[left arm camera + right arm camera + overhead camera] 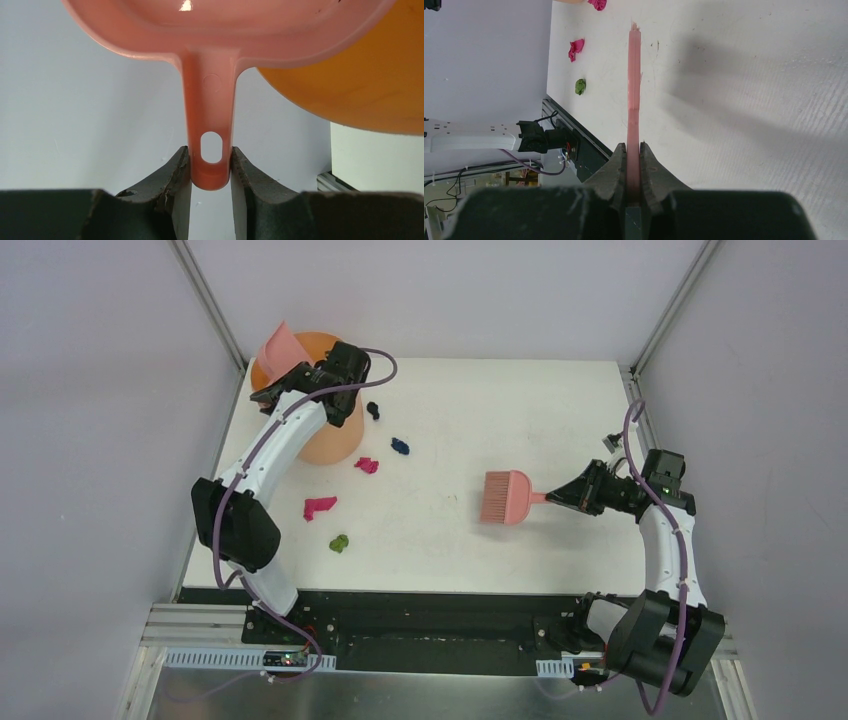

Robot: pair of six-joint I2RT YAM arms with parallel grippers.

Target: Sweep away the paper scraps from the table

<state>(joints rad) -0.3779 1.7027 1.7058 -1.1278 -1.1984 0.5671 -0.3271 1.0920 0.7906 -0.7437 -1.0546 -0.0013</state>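
Top external: left gripper (272,390) holds dustpan (282,346) over bin (335,445).

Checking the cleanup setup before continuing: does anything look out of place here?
Only the paper scraps: five lie loose on the left half of the table, beside the orange bin. Nothing looks damaged.

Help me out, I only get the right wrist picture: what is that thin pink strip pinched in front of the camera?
Observer: From above it is a pink hand brush, seen edge-on by you; the right end effector grips its handle.
Operator: And the other arm?
Observer: The left end effector is shut on the handle of a pink dustpan, raised next to an orange container.
Operator: Any scraps I miss?
Observer: A black scrap and a dark blue scrap lie near that container.
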